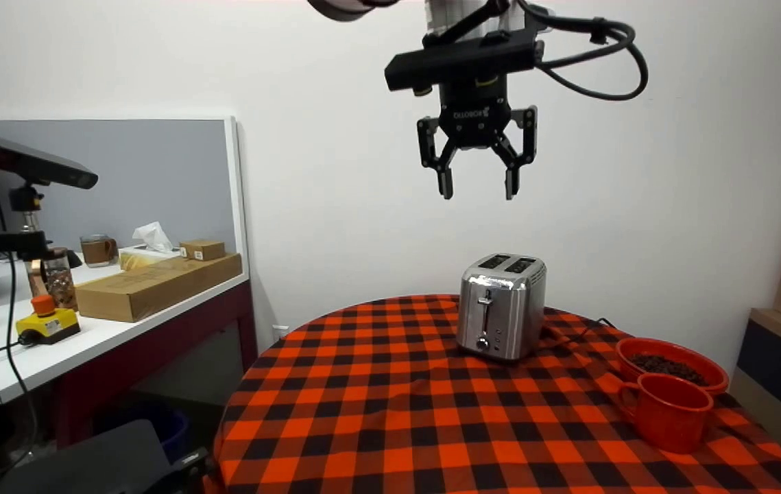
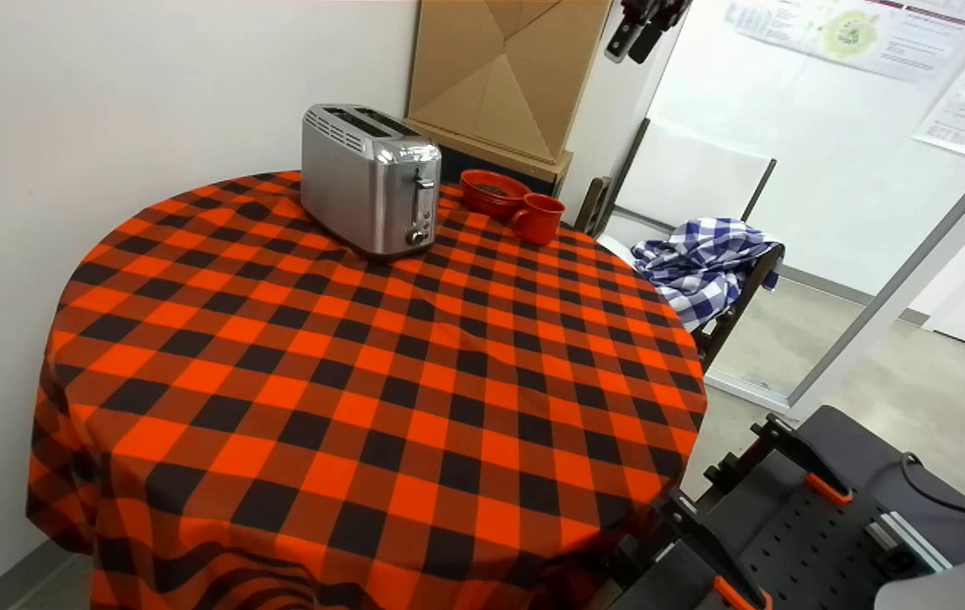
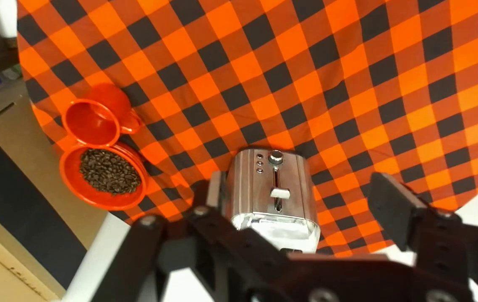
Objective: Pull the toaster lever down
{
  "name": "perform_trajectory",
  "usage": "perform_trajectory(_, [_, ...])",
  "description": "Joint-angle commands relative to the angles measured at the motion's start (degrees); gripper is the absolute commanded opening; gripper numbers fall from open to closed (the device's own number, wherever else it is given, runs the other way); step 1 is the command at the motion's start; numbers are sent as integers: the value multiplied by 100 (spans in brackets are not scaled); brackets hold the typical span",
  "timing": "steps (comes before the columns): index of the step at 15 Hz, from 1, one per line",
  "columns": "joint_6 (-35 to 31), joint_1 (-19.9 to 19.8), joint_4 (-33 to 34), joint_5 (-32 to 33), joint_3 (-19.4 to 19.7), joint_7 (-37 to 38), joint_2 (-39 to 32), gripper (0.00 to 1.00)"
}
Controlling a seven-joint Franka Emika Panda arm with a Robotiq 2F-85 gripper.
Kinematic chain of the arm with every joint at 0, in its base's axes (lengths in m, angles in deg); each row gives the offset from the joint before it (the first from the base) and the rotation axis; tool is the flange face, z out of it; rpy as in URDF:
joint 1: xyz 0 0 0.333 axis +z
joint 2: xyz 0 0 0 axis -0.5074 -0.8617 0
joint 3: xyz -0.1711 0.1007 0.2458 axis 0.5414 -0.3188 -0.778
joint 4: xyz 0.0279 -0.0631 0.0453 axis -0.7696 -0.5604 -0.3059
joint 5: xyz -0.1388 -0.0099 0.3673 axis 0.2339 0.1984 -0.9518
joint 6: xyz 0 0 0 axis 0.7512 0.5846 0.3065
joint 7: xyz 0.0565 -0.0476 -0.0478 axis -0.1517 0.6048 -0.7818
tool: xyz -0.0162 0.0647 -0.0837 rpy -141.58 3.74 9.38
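A silver two-slot toaster (image 1: 518, 312) stands upright near the back of the checked table; it also shows in an exterior view (image 2: 346, 178) and the wrist view (image 3: 243, 188). Its lever (image 1: 485, 300) sits in the upper part of the front slot, above a round knob (image 1: 483, 342). The lever shows too in an exterior view (image 2: 424, 183) and the wrist view (image 3: 280, 193). My gripper (image 1: 478, 185) is open and empty, pointing down, well above the toaster and apart from it. Only its fingertips show in an exterior view (image 2: 632, 44). In the wrist view the gripper (image 3: 299, 188) has its fingers wide apart.
A red mug (image 1: 675, 412) and a red bowl (image 1: 627, 357) of dark beans stand by the table's edge, to the side of the toaster. A black cord (image 1: 579, 336) runs from behind the toaster. A white wall (image 1: 349, 206) rises behind the table (image 1: 390, 412).
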Motion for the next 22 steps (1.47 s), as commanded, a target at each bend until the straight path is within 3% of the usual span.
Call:
perform_trajectory(1, [-525,-7,440,-163,-238,121,-788,53])
perform_trajectory(8, [-1375,-110,1189,79,-753,965,-2140,1])
perform_trajectory(15, [-1299,-119,2067,199,-997,1448,-3285,0])
perform_trajectory(22, [-1402,38,2770,734,-960,1849,-4146,0])
